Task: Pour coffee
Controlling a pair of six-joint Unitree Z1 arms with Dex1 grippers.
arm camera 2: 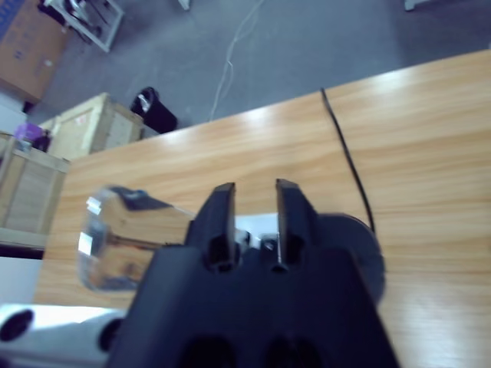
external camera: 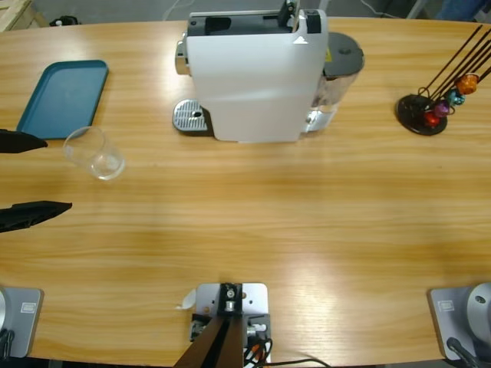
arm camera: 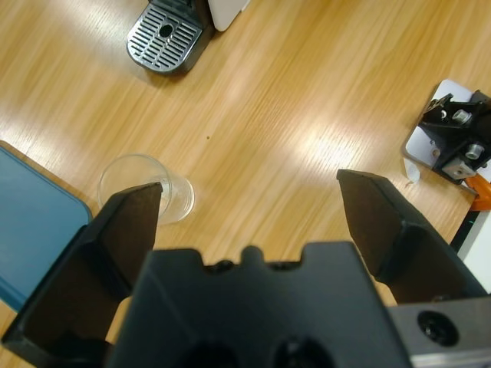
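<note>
A: Left first, nearest in. What is the left gripper [arm camera: 249, 188] doing?
B: It is hanging well above the long pale wooden table [external camera: 268, 222] at the left edge, black jaws spread wide, gripping nothing

A: Closest object?
B: A small clear plastic cup [external camera: 96, 153], standing upright just beside one jaw tip. In the left wrist view the cup [arm camera: 134, 172] is peeking out partly behind that jaw, not between the two

A: Coffee?
B: Not seeing any liquid, the cup is looking clear right through

A: Going further out?
B: A flat teal rectangular tray [external camera: 61, 96] is lying just behind the cup, near it but apart. Then a rounded slotted metal drip grate [external camera: 190, 117] is sitting at the foot of a big white boxy coffee machine [external camera: 253, 84] with a dark top, at the far middle of the table. The wrist view is catching the same grate [arm camera: 165, 34]

A: Far right?
B: A black round-based wire capsule stand [external camera: 422, 115] is standing well apart from the machine, carrying shiny orange, red and blue capsules [external camera: 466, 83]

A: Right gripper [arm camera 2: 255, 188]?
B: Only showing in its own wrist view. Jaws are sitting close together with a thin slit, nothing seen pinched. It is looking down over the table's far side, a thin black cable [arm camera 2: 345, 161] running across the wood, wooden crates [arm camera 2: 77, 126] on the grey floor beyond
</note>
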